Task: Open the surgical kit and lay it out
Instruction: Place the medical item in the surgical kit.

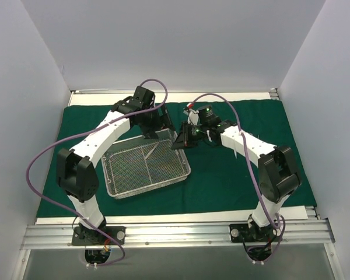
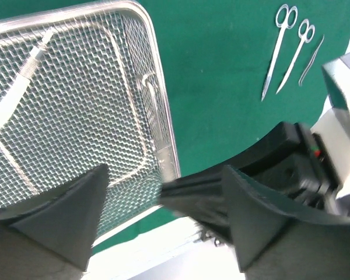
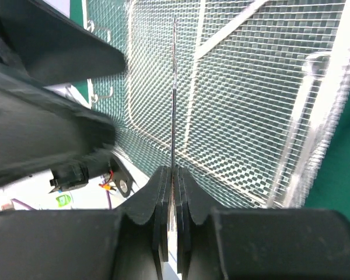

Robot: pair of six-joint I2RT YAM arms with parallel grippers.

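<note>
The dark green cloth (image 1: 233,175) lies spread flat on the table. On it at centre left sits the silver wire-mesh tray (image 1: 114,192). My right gripper (image 3: 174,175) is shut on a slim silver instrument (image 3: 174,87) that points out over the tray's mesh (image 3: 251,116). In the top view the right gripper (image 1: 181,139) hangs at the tray's far right corner. My left gripper (image 2: 163,216) is open just beside it, with the right gripper's dark fingers showing blurred beyond its gap. Two silver scissors (image 2: 277,49) and a thin curved instrument (image 2: 312,58) lie side by side on the cloth. Another silver instrument (image 2: 17,87) lies in the tray (image 2: 163,116).
White walls close in the table on the left, back and right. An aluminium rail (image 1: 175,233) carrying both arm bases runs along the near edge. Purple cables (image 1: 41,157) loop off both arms. A white strip of table (image 1: 181,217) shows in front of the cloth.
</note>
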